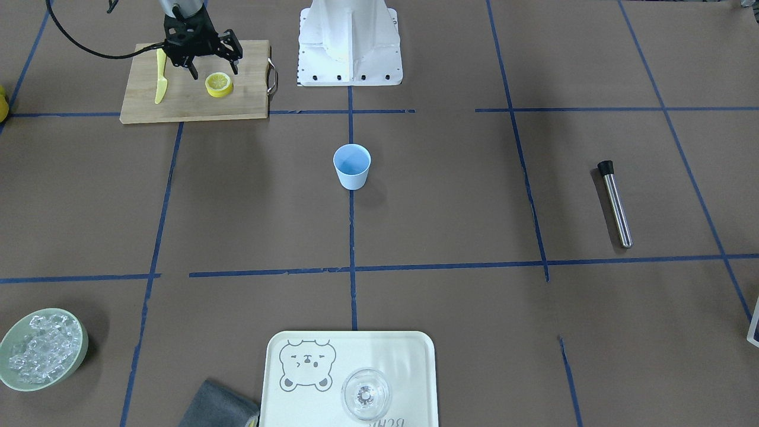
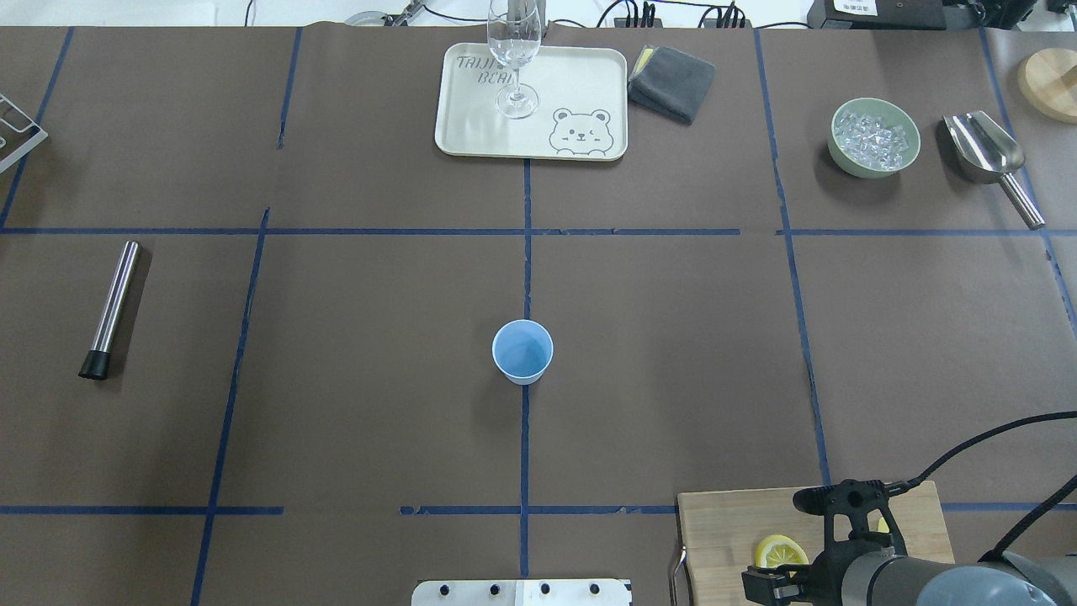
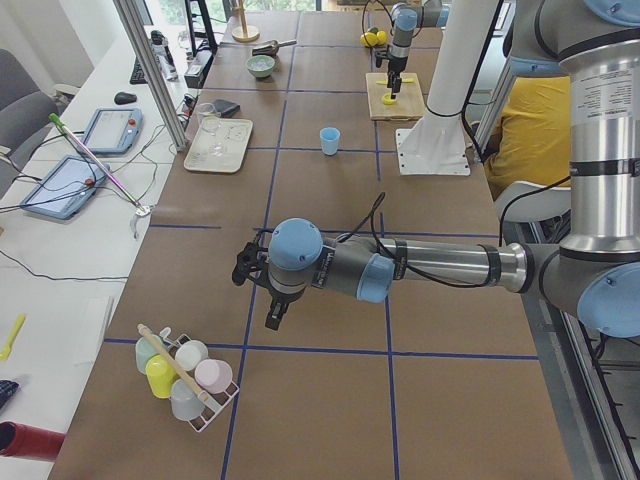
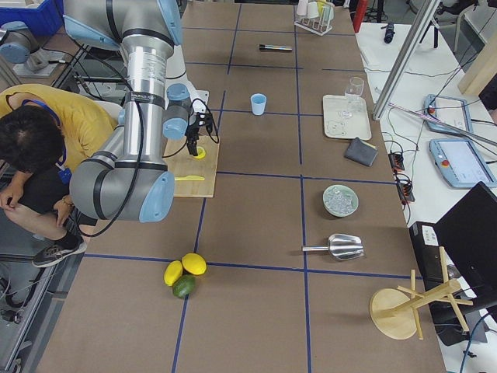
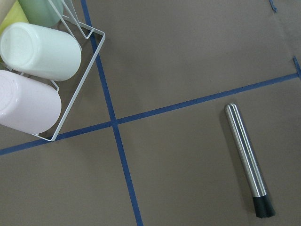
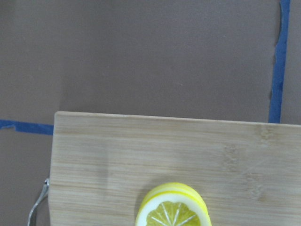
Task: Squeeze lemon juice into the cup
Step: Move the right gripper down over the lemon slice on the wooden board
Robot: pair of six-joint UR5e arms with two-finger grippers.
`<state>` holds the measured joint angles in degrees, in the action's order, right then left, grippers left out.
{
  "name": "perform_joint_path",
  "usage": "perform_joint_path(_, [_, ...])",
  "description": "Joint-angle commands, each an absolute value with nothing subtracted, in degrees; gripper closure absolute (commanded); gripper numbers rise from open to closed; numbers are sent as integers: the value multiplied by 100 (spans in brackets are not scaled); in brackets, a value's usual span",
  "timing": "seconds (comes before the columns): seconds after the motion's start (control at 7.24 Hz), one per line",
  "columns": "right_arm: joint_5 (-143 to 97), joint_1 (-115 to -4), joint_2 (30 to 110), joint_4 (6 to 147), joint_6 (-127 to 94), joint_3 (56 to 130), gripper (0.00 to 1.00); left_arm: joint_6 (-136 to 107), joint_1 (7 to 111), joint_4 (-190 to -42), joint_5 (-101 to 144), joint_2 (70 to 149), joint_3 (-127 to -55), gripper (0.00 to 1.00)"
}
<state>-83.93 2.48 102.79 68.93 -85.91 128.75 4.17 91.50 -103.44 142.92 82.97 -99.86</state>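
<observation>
Nearest to the robot, well apart from the cup (image 1: 352, 166) and on its right-hand side as the robot sees it, the lemon (image 1: 219, 84) lies flat on the cutting board (image 1: 195, 110). The right wrist view suggests it is a single thick piece. The right gripper (image 1: 213, 68) hangs just above it with its fingers spread wide and nothing between them, so the pick-up is not yet done.

I think the main risks are here. The piece lies flat, so the fingers may slide over it or push it along the board. The yellow knife (image 1: 160, 77) lies on the same board, on the side of the lemon away from the cup, and a wide finger could touch it on the way down.

The cup stands upright and alone. It looks light, so a low approach during the carry could tip it. A squeeze done off centre would drop juice or the piece beside it.

Beyond the cup, the glass (image 2: 513, 59) stands on the tray (image 2: 471, 135), out of the likely path.

The left gripper (image 3: 248, 270) is far to the cup's other side, and its fingers stand wide open.
</observation>
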Motion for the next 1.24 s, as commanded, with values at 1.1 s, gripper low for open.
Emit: perform_joint_path(1.1, [-8288, 352, 10204, 6899, -8622, 12577, 8, 413, 9149, -10345, 14291, 8306, -9976, 0])
